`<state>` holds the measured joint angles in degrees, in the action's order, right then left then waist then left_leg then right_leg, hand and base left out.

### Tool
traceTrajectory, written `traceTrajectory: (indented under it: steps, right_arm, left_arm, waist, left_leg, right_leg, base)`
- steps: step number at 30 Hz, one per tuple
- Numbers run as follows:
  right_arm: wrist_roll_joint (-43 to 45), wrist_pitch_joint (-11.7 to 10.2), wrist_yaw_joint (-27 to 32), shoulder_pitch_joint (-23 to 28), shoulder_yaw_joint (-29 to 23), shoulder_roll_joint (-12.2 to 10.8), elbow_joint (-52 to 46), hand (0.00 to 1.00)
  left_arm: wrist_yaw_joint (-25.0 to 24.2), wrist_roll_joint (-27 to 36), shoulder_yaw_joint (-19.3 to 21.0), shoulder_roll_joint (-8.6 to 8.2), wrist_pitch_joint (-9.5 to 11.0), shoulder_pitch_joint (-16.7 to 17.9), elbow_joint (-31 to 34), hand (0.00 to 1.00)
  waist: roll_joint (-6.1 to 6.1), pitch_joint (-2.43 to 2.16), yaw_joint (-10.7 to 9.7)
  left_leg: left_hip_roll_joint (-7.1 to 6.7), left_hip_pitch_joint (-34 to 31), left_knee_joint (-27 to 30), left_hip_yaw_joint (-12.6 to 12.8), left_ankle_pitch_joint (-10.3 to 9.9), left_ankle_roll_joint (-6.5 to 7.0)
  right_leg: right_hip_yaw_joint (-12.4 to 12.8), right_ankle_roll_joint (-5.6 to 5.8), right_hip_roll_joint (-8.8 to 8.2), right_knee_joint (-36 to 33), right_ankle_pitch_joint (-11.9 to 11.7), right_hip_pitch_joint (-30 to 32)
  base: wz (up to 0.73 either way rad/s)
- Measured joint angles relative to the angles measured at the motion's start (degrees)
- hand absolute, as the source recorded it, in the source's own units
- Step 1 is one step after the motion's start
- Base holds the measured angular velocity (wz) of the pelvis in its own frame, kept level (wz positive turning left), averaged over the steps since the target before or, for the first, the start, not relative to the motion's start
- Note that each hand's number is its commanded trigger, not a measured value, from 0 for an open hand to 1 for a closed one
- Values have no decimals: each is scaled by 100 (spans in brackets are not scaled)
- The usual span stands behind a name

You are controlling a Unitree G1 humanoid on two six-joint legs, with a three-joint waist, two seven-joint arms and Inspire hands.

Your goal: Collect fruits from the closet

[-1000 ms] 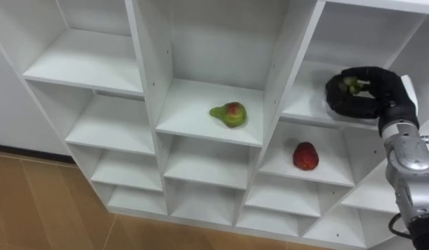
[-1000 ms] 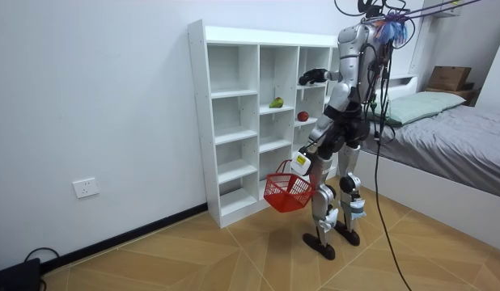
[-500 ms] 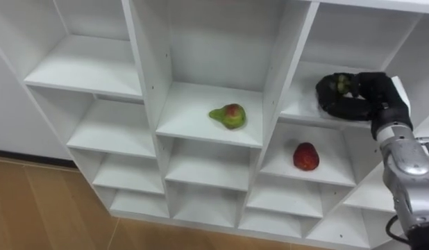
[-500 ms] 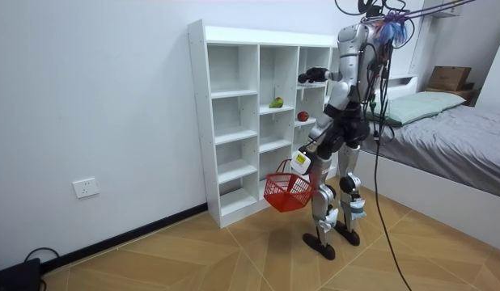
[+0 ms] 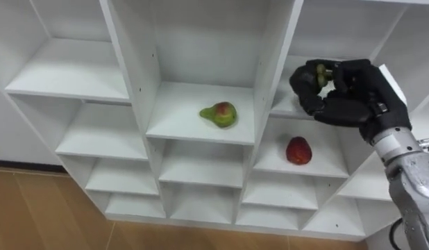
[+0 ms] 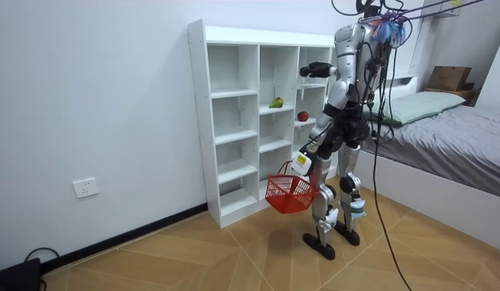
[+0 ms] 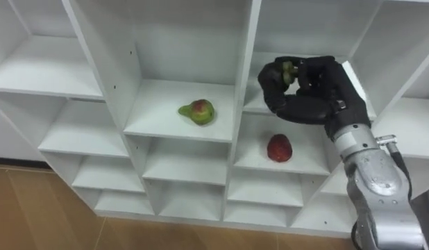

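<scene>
Three fruits show at the shelves, and one of them is already in hand: a small green fruit (image 5: 321, 72) pinched between the thumb and curled fingers of the right hand (image 5: 346, 94). The hand holds it in the air in front of the upper compartment of the right column of the white closet (image 5: 266, 62), clear of the shelf board. A green pear (image 5: 219, 114) with a red blush lies on its side on the shelf of the middle column, lower than the hand and to its left. A red fruit (image 5: 297, 150) sits on the shelf just below the hand, in the right column. The other compartments that can be seen are bare.

The eye views give the grip on the green fruit closely. The room view is too far off to make out that fruit, but it shows the robot standing upright, close before the closet, its right arm raised to the upper shelves. It also shows the left hand (image 6: 301, 164) low by the thigh with a red basket (image 6: 290, 192) hanging from it; how that hand grips the basket cannot be told at this distance. A bed (image 6: 444, 129) stands at the room view's right, behind the robot.
</scene>
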<state>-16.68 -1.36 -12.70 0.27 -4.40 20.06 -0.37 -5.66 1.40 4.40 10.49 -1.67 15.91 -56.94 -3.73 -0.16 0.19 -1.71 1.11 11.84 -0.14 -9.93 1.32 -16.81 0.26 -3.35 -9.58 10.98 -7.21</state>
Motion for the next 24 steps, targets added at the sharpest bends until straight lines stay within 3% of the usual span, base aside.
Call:
traceTrajectory:
  steps: [5,8,11,18,24]
  right_arm:
    - [-355,25,-547,655,12,-60,-355,100]
    - [-364,24,-799,828,49,-165,-365,100]
    - [-378,24,-988,975,247,-280,-364,100]
    - [-489,23,-1618,1065,741,-307,-372,100]
    - [-573,21,-1749,1138,1011,-326,-227,100]
  left_arm:
    - [4,14,-10,56,38,22,-7,100]
    - [22,19,-88,174,89,51,-42,100]
    - [46,27,-269,292,187,-26,-50,100]
    - [50,33,-584,342,213,-163,-50,100]
    - [11,59,-760,329,213,-380,36,100]
  waist:
    - [-85,-28,39]
    - [-129,3,13]
    - [-209,5,37]
    - [-145,6,126]
    - [-33,22,143]
  left_leg:
    - [34,24,-16,137,-1,-1]
    - [59,50,-20,191,-9,-6]
    - [107,-14,-8,307,-27,-21]
    - [115,-150,-7,362,-25,-17]
    - [109,-213,3,312,-35,-7]
  right_leg:
    - [219,-3,31,-8,2,83]
    - [300,-14,51,-12,-5,81]
    - [403,-43,88,-16,-24,175]
    - [405,-43,87,-33,-71,358]
    - [322,-37,76,-24,-76,350]
  base:
    - [-14]
    - [-16]
    - [-17]
    - [-5]
    - [6]
